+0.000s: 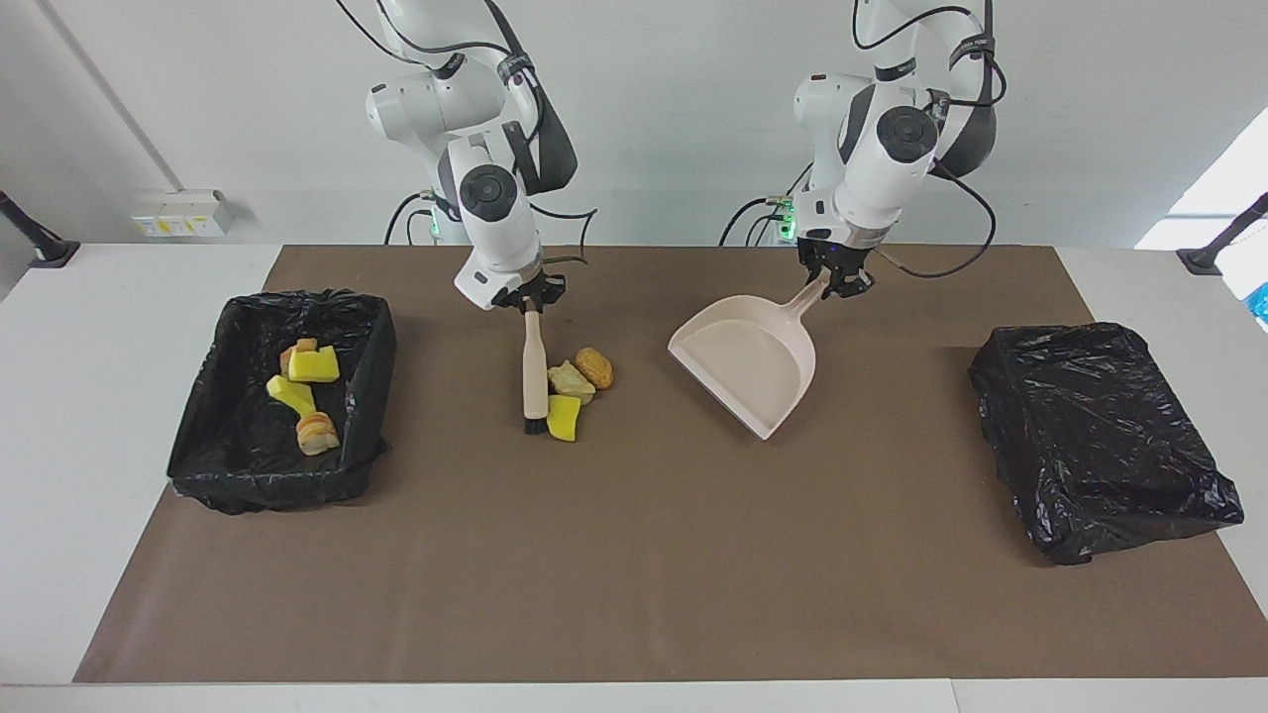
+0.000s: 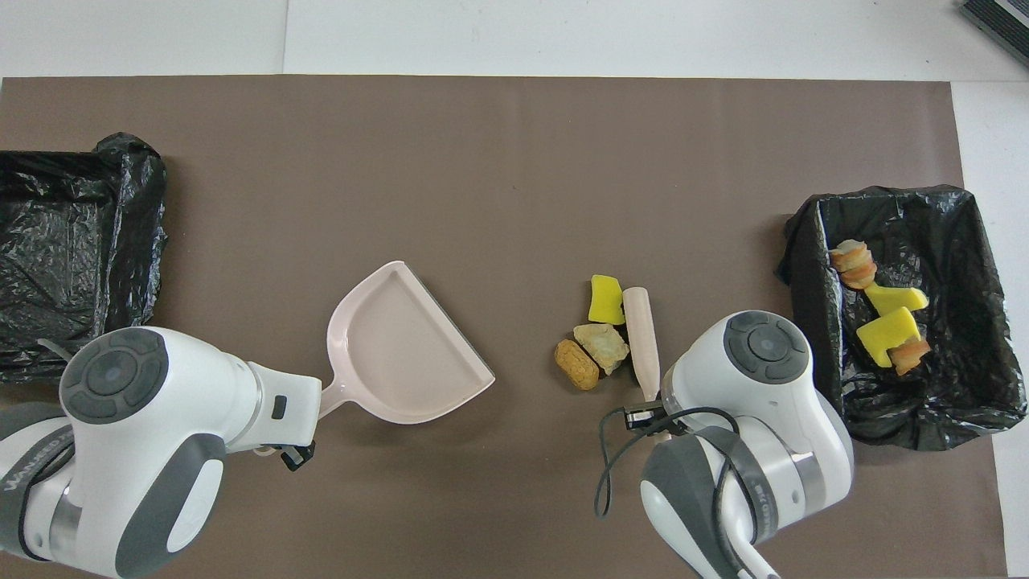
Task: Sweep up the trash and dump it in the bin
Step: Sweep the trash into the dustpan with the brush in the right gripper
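Overhead: both grippers hidden under arms. Right gripper (image 1: pixel 530 300) fingers pinch brush (image 1: pixel 535 368) handle, bristles beside three trash pieces (image 1: pixel 578 381) on surface. Left gripper (image 1: pixel 837 280) fingers pinch dustpan (image 1: pixel 745 361) handle. Bin (image 1: pixel 371 371) at right arm's end holds four pieces; second bin (image 1: pixel 1100 436) interior unseen.

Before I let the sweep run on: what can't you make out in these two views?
- Right gripper on the brush: covered by the arm's wrist in the overhead view.
- Left gripper on the dustpan handle: covered by its own arm in the overhead view.
- Bin at the left arm's end: overhead view's edge crops it; its inside does not show in the facing view.
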